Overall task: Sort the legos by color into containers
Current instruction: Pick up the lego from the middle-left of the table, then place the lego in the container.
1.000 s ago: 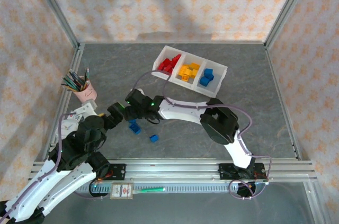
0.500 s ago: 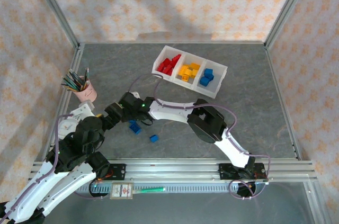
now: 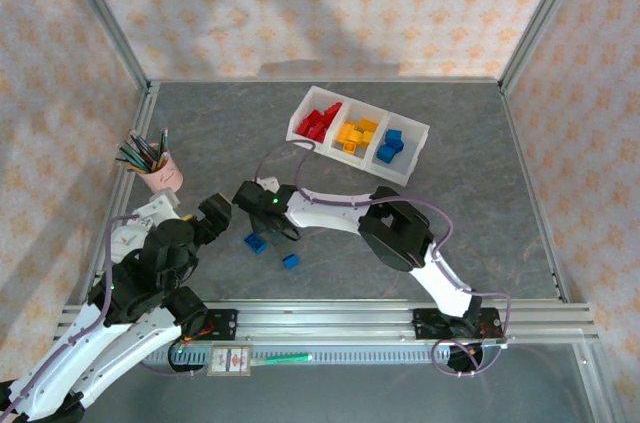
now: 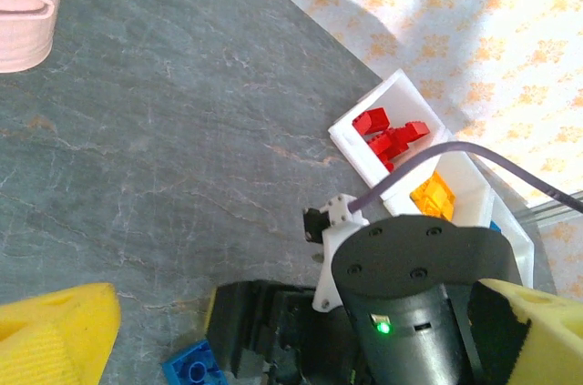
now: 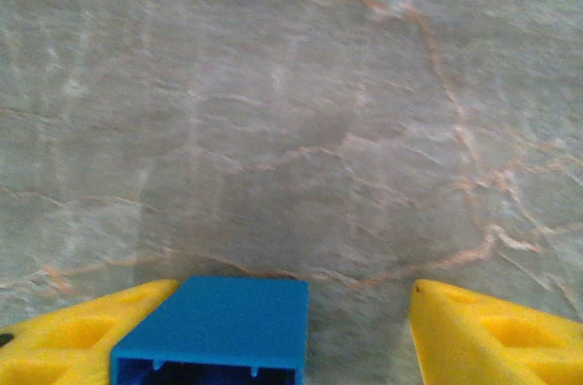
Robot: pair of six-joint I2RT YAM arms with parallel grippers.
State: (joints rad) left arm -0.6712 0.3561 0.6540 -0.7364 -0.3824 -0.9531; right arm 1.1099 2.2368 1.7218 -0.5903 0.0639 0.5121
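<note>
Clerk: State of the right gripper?

Inspector: The right gripper (image 5: 293,298) stands part-spread, low over the table (image 5: 291,85). One blue brick (image 5: 214,326) sits between its two yellow fingers (image 5: 82,330). The brick touches the finger at 9 o'clock in the wrist view, and a clear gap separates it from the finger at 3 o'clock. It is not pinched.

Clerk: And the left?

Inspector: The left gripper (image 4: 296,294) is spread wide and grips nothing. Seen from above, it lies just beside the right gripper, at 9 o'clock of it.

Clerk: Loose bricks on the table?

Inspector: Three, all blue. One is at the right gripper. A second blue brick (image 3: 290,261) lies near it at 4 o'clock and a third nearby, apart from both grippers.

Clerk: The containers?

Inspector: One white tray (image 3: 297,130) with three compartments in a row lies at 1 o'clock of the right gripper, well apart. Red bricks (image 3: 320,123) fill the compartment at its 10 o'clock end. Orange bricks (image 3: 355,135) are in the middle one, and blue bricks (image 3: 390,146) are at its 4 o'clock end. Each colour is heaped, so the number per compartment cannot be told.

Clerk: Other items?

Inspector: One pink cup (image 3: 163,177) holding pencils (image 3: 140,151) stands at 10 o'clock of the grippers, near the table's edge.
</note>
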